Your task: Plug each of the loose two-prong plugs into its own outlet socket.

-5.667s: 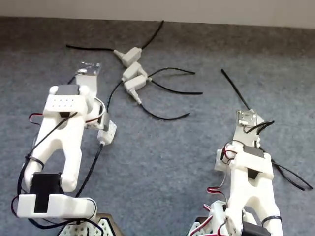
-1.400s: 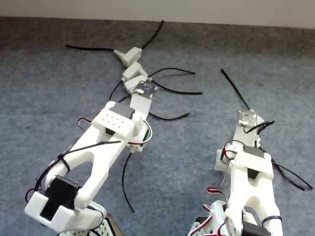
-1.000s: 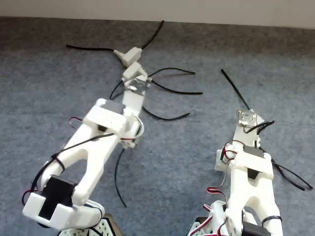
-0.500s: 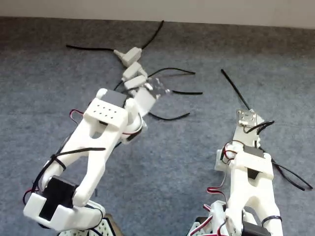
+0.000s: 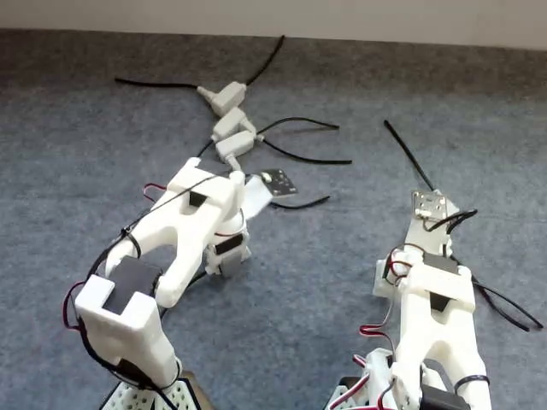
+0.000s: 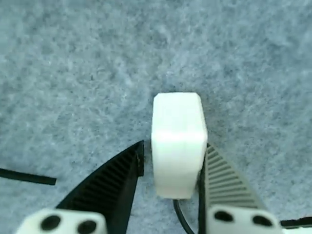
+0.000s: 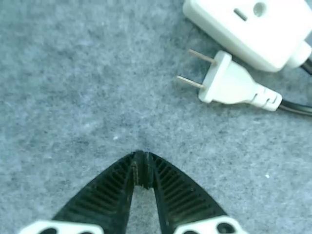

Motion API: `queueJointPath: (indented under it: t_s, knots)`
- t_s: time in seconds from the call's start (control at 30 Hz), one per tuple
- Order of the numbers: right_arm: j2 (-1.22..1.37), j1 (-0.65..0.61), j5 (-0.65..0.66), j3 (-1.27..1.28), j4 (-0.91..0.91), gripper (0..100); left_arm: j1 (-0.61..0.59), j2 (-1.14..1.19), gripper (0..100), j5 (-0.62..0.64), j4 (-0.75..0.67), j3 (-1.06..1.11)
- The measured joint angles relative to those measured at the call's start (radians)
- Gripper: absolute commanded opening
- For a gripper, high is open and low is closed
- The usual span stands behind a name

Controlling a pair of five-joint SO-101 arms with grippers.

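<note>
Swinging back from the cluster of white plugs [image 5: 232, 126], left gripper [image 6: 174, 147] is open around a white corded block [image 6: 178, 127], cord trailing toward its wrist.

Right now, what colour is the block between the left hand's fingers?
White block, best in left wrist view.

Surface: grey felt-like table covering [image 5: 359, 77].
Far middle: three white connector bodies [image 5: 232, 125] in a close row, with black cords [image 5: 303, 158] fanning out from them.
Right side: several black cords [image 5: 406, 154], lying apart.
Right wrist view: two-prong plug [image 7: 234, 83] lying flat just beside outlet socket [image 7: 253, 27], prongs bare.
</note>
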Motion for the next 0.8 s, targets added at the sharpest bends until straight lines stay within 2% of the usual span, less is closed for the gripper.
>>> queueJointPath:
  t_s: [0.27,0.5,0.6,0.8]
  knots:
    - [0.000,0.000,0.000,0.000,0.000,0.6,0.000,-0.109,19,0.000,0.143,-0.069]
    - [0.000,0.000,0.000,0.000,0.000,0.6,0.127,-0.209,19,0.000,0.176,0.087]
    - [0.000,0.000,0.000,0.000,0.000,0.6,0.193,-0.222,19,0.025,0.150,0.178]
    - [0.000,0.000,0.000,0.000,0.000,0.6,0.269,-0.229,19,0.109,-0.008,0.288]
